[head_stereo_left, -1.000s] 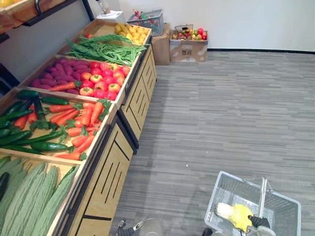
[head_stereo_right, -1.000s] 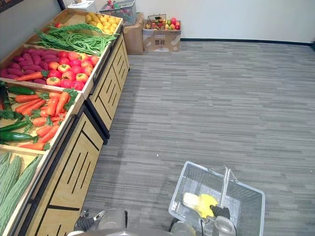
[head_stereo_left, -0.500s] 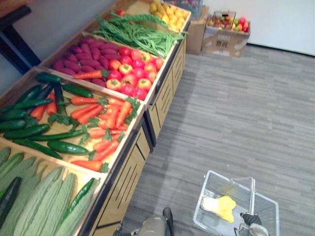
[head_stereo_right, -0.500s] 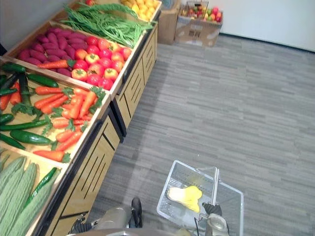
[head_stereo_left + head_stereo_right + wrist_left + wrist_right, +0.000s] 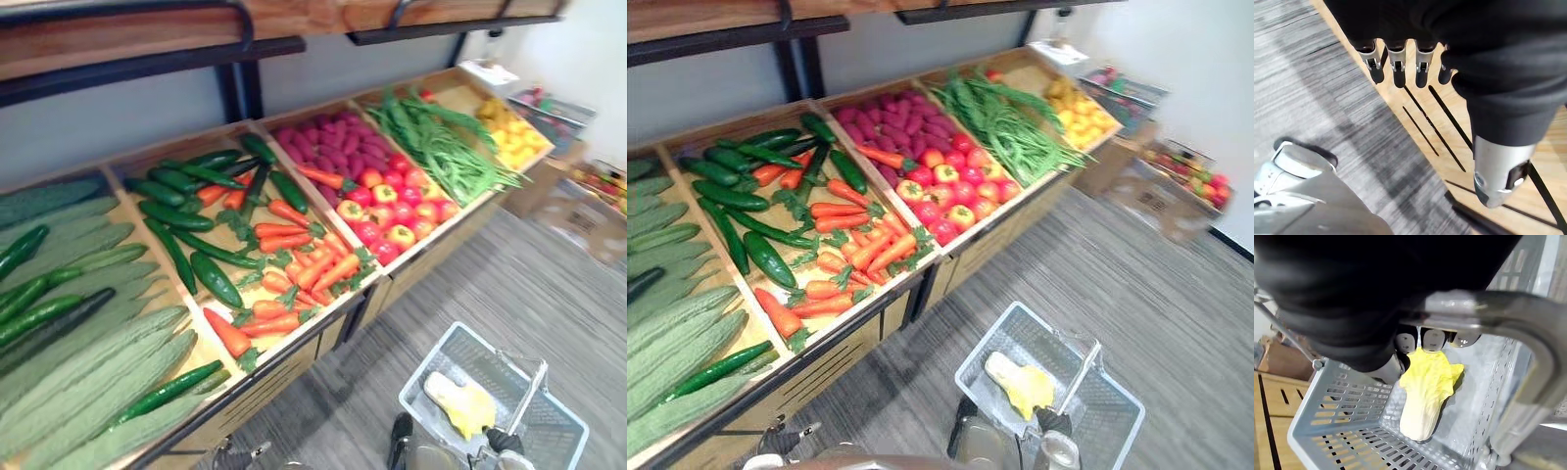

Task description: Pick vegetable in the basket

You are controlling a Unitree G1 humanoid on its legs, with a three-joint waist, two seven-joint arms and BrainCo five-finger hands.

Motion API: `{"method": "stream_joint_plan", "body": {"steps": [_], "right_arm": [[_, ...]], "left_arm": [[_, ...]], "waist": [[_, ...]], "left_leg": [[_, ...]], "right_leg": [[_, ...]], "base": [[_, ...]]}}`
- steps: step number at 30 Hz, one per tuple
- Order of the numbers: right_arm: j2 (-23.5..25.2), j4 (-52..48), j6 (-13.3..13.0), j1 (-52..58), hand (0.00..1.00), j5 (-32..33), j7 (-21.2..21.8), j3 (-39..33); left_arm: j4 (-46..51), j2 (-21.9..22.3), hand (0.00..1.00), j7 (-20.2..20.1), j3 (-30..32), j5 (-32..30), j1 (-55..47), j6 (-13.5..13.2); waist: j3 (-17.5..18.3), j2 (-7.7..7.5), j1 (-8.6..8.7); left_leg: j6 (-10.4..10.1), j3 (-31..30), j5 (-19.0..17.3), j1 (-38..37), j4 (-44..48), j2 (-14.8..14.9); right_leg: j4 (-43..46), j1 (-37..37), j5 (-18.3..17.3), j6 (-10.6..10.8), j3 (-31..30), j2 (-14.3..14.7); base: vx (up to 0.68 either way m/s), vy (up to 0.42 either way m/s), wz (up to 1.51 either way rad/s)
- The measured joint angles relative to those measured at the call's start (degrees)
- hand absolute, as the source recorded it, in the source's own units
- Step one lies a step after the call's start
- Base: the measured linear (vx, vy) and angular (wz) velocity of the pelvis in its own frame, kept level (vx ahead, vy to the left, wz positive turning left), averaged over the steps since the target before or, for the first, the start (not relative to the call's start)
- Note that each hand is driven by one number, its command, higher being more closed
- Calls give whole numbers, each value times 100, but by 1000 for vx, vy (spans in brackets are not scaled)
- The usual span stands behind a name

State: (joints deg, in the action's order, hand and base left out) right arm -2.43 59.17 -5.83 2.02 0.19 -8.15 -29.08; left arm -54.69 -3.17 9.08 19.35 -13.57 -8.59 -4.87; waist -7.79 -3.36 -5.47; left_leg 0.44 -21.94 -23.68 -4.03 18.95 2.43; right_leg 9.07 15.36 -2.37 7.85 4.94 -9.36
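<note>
- Right hand [image 5: 1433, 339] curls tight round the handle [image 5: 1508, 308] of the grey basket [image 5: 428, 351].
- A yellow cabbage [image 5: 460, 403] lies inside the basket, on its bottom.
- Left hand [image 5: 1396, 68] hangs empty with its fingers loosely straight, beside the wooden produce stand [image 5: 1449, 112].

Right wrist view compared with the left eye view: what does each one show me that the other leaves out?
Right wrist view: up close, the right robot hand curled round the handle. Left eye view: the stall's carrots, cucumbers, tomatoes and green beans. Both: the grey basket with a yellow-white cabbage lying in it.
</note>
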Motion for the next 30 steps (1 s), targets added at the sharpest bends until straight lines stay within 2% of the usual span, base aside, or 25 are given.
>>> {"method": "stream_joint_plan", "body": {"steps": [1, 2, 4, 6, 8, 9, 10, 11, 12, 14, 15, 16, 17, 20, 21, 24, 26, 30], "right_arm": [[62, 7, 41, 74, 100, -4, 10, -114], [5, -15, 54, 83, 100, -8, -1, -416], [-148, -4, 68, 98, 100, -11, 0, -647], [-290, 76, 102, 74, 100, -23, 16, -682], [-359, 248, 138, -22, 100, -26, 54, -709], [-389, 396, 176, -51, 100, -23, 71, -900], [-411, 481, 179, -52, 100, -20, 59, -959], [-418, 572, 194, -50, 100, -15, 34, -1121], [-458, 703, 195, -109, 100, -3, -28, -1160], [-509, 730, 205, -190, 100, 18, -48, -1170], [-529, 761, 218, -275, 100, 55, -58, -1236], [-509, 931, 241, -323, 100, 175, -126, -1397], [-470, 1016, 282, -323, 100, 262, -122, -1442], [-318, 1128, 278, -421, 100, 262, -117, -1551], [-308, 1137, 279, -431, 100, 263, -117, -1552], [-291, 1131, 281, -455, 100, 263, -122, -1569], [-297, 1121, 279, -461, 100, 262, -122, -1587], [-272, 1124, 282, -402, 100, 257, -121, -1586]], "left_arm": [[-13, -34, 0, 0, 106, 33, 20, 0], [-17, 128, 0, -15, 154, 187, 37, 0], [-17, 268, 0, -12, 305, 219, -54, 3], [-31, 335, 0, -6, 364, 250, -204, 9], [-87, 332, 0, 9, 400, 415, -224, 10], [-122, 311, 0, 26, 418, 474, -220, 6], [-131, 305, 0, 31, 419, 575, -221, 9], [-137, 287, 0, 42, 426, 706, -236, 12], [-166, 254, 0, 68, 405, 856, -247, 9], [-205, 235, 0, 77, 380, 887, -249, 12], [-233, 235, 0, 89, 348, 888, -253, 12], [-247, 195, 0, 92, 343, 888, -246, 45], [-242, 167, 0, 97, 343, 886, -284, 42], [-386, 71, 0, 125, 487, 885, -362, 78], [-408, 74, 0, 140, 541, 886, -361, 89], [-516, 177, 0, 189, 797, 894, -331, 128], [-598, 233, 0, 198, 913, 897, -278, 128], [-598, 257, 0, 233, 983, 912, -224, 121]], "waist": [[38, -128, -3], [30, 132, -10], [55, 206, -57], [115, 299, -122], [116, 299, -107], [117, 269, -89], [124, 259, -76], [123, 207, -55], [117, 169, 8], [116, 168, 73], [118, 197, 83], [152, 177, 107], [177, 79, 95], [209, -125, 126], [205, -108, 148], [217, 73, 251], [226, 168, 346], [207, 186, 394]], "left_leg": [[-133, -175, -138, 26, 124, -9], [-222, -270, -122, 118, 339, 190], [-373, -376, 113, 174, 353, 349], [-545, -636, 585, 205, 168, 542], [-623, -780, 945, 319, 106, 619], [-757, -811, 1273, 448, 106, 633], [-846, -761, 1400, 517, 125, 642], [-1126, -313, 1564, 691, 180, 665], [-1202, 736, 1370, 998, 213, 708], [-1164, 1623, 1349, 1186, -20, 718], [-993, 2281, 1630, 1207, -334, 705], [-838, 2926, 1657, 1154, -517, 721], [-733, 3111, 1742, 1132, -717, 645], [-613, 3230, 1986, 947, -1289, 414], [-603, 3228, 2039, 888, -1392, 395], [-578, 3267, 2373, 654, -1935, 322], [-571, 3252, 2485, 547, -2214, 310], [-552, 3224, 2573, 400, -2446, 311]], "right_leg": [[-79, -162, 255, 196, -176, -34], [466, -151, 110, 149, 48, 105], [970, -101, -242, 16, 419, 95], [1387, -155, -614, -185, 810, 65], [1350, -304, -665, -268, 1045, 60], [1191, -550, -706, -341, 1303, 18], [1103, -671, -714, -355, 1424, -6], [866, -960, -714, -356, 1642, -78], [590, -1267, -714, -357, 1804, -165], [520, -1382, -712, -354, 1982, -242], [523, -1423, -711, -352, 2111, -256], [522, -1488, -711, -344, 2280, -302], [520, -1473, -686, -304, 2362, -388], [151, -1596, -526, -107, 2377, -445], [79, -1629, -464, -82, 2377, -439], [-252, -1712, -145, -78, 2352, -391], [-347, -1727, -97, -62, 2351, -375], [-405, -1779, -87, -45, 2343, -343]], "base": [[442, -511, 168], [509, -575, 170], [380, -425, 112], [351, -373, 90], [262, -270, 105], [258, -237, 133], [286, -236, 162], [191, -134, 170], [197, -82, 169], [106, 25, 106], [88, 102, 97], [78, 140, 102], [72, 154, 80], [33, 93, 18], [15, 46, 6], [-22, 44, -10], [-36, 25, -5], [-61, 20, -2]]}}
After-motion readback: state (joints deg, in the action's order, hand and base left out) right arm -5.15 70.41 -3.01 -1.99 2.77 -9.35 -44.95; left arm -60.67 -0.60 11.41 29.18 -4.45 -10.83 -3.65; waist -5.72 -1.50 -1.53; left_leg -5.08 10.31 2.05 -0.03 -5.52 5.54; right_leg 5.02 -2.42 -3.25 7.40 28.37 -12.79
